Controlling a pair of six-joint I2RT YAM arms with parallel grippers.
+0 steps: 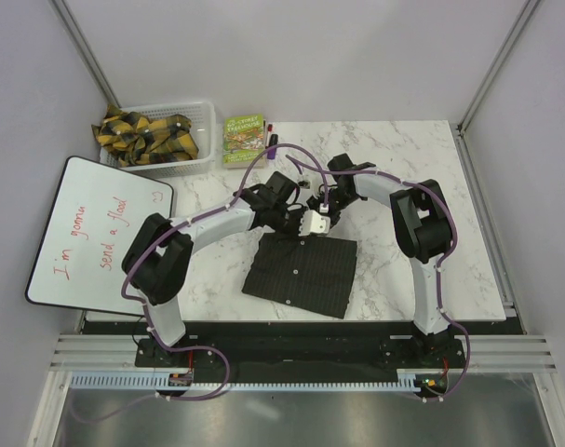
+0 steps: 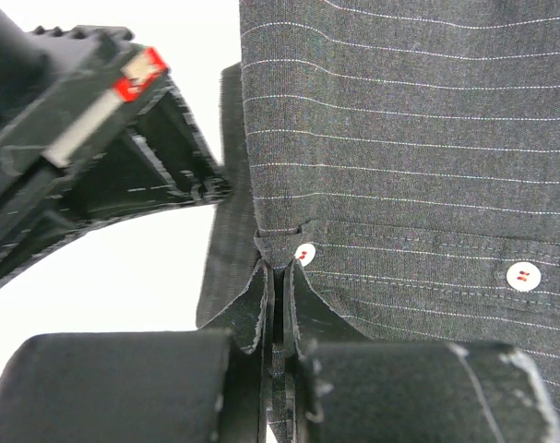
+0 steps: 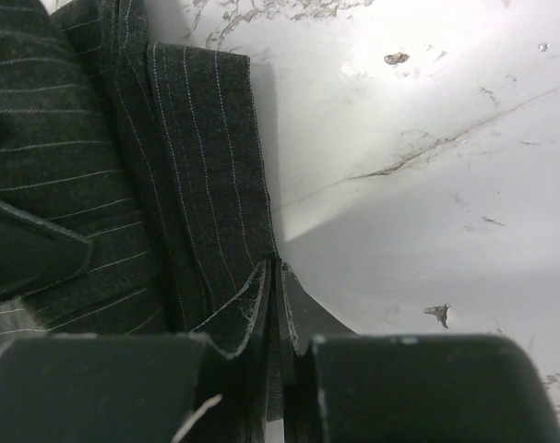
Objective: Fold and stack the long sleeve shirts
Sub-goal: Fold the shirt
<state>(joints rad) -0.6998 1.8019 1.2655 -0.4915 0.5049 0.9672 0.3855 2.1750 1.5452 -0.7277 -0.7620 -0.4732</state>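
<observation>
The left gripper (image 2: 275, 277) and right gripper (image 3: 272, 274) are clamping their jaws on the shirt (image 1: 305, 270) at its far edge. Only the left is moving, keeping it taut

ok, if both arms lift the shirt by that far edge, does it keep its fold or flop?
Probably flops: the shirt is thin cloth, creased where the left fingers pinch it. Likely light for its size, being a fine weave in a few layers. Loose layers by the right fingers may slide apart over the smooth table, opening the fold.
</observation>
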